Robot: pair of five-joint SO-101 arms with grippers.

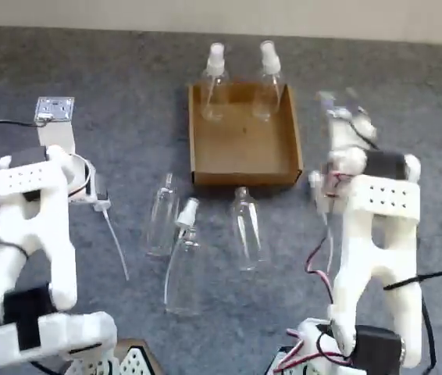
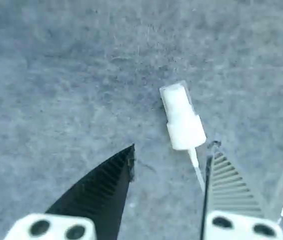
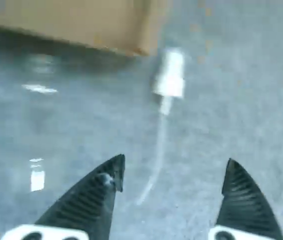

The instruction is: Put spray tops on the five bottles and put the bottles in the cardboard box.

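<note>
High view: a cardboard box [image 1: 244, 168] sits at the far middle of the grey desk [image 1: 127, 94]. Two capped bottles [image 1: 215, 78] stand in its far end. Three lying bottles [image 1: 244, 230] rest on the desk just near of the box, between the two arms.
Risk, left: the left spray top [image 2: 181, 117] sits off-centre to the gripper, so a closing pinch could flick it aside rather than trap it.
Risk, right: the thin dip tube [image 3: 154, 160] could bend or catch under a fingertip, and the lying bottles may roll when a top is pushed in.
Left gripper [image 2: 172, 146]: spread wide and holding nothing. The left spray top lies flat on the desk just beyond its tips, nearer the pale side, with its tube pointing back at the gripper.
Right gripper [image 3: 175, 160]: spread wide and empty. The right spray top [image 3: 170, 75] lies farther ahead, near the box's corner, and its dip tube trails back into the gap between the tips.
</note>
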